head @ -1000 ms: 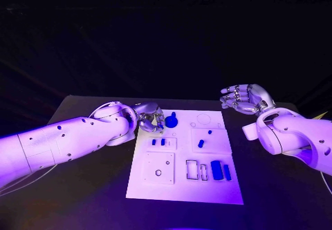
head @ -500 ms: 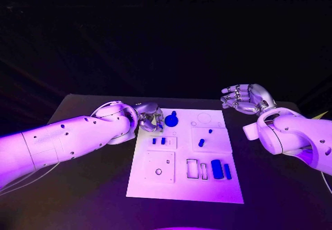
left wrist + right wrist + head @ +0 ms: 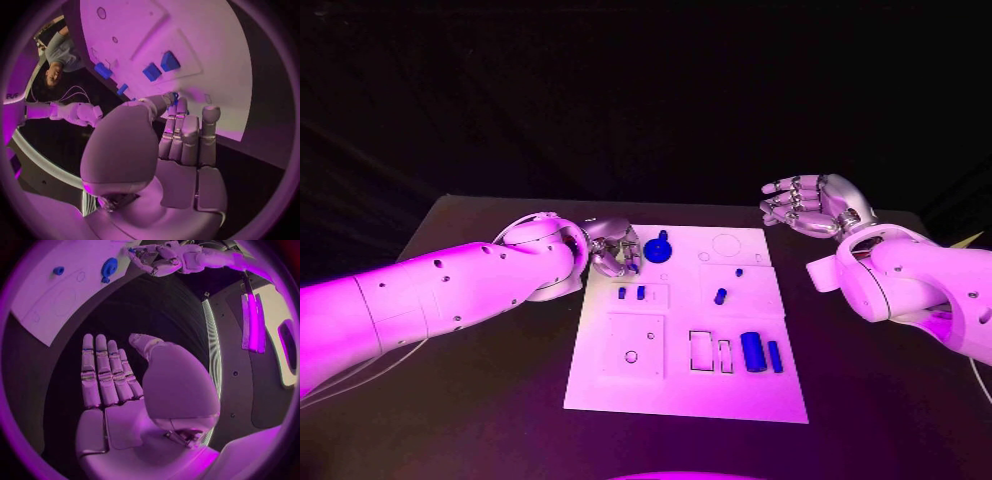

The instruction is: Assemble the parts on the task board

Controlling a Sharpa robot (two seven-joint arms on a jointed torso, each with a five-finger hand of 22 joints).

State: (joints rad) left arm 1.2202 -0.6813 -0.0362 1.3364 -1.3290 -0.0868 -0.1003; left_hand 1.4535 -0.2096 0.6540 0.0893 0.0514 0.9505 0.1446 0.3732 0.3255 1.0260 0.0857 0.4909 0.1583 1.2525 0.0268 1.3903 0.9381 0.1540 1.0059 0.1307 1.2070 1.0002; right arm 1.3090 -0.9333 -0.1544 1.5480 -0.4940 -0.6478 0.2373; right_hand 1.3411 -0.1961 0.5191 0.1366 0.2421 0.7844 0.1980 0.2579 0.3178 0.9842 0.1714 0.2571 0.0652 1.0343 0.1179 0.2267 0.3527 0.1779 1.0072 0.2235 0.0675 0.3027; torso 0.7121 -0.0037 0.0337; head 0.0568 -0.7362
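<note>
Almost nothing moved since a second ago: left hand [image 3: 610, 246] stays at the far left corner of the task board [image 3: 678, 395], right hand [image 3: 808, 204] stays raised beyond the board's far right corner, parts in the same places.

Hard to make out in the head view whether the left hand's fingertips [image 3: 629, 262] touch anything, because they are so small there. In the left wrist view [image 3: 178, 135] fingers together and curled toward the thumb, with a small blue spot at the tips (a part or only a reflection, cannot tell).

Black table [image 3: 473, 400] under the white board, dark room behind.

Near the board's far edge, just beside the left hand, a round blue part [image 3: 658, 250]. Nearer the middle, two small blue pieces [image 3: 630, 293] side by side and two more toward the right edge. Close to the near right corner, two long blue bars [image 3: 762, 352] next to each other.

Right hand in its wrist view [image 3: 109, 377]: palm open, fingers straight and side by side, thumb apart, holding nothing, over the table and away from the board.
</note>
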